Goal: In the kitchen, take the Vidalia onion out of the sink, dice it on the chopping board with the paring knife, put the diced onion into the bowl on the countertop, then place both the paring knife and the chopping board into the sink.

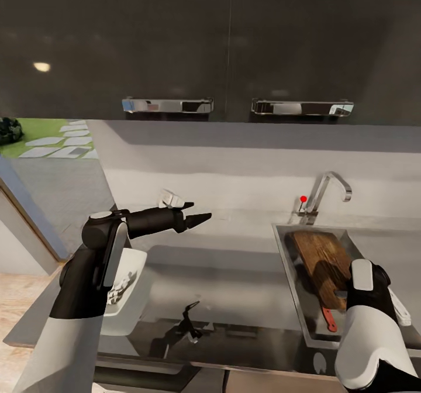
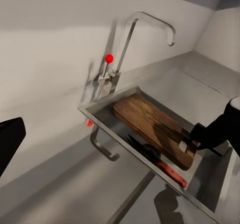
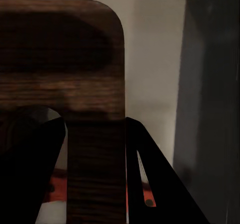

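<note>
1. The board [image 1: 320, 259] lies inside the sink [image 1: 290, 276], its long axis running from the tap [image 1: 325, 193] end toward the robot.
2. The right jaws [image 3: 95, 174] straddle the board's near handle end, one finger on each side, closed on it.
3. The knife [image 1: 329, 318] lies in the basin just beside that end, red handle nearest the robot.
4. The left jaws [image 1: 199, 216] hover open over the bench [image 1: 234, 299], well apart from the sink.
5. The bowl [image 1: 130, 293] sits under the left arm.
</note>
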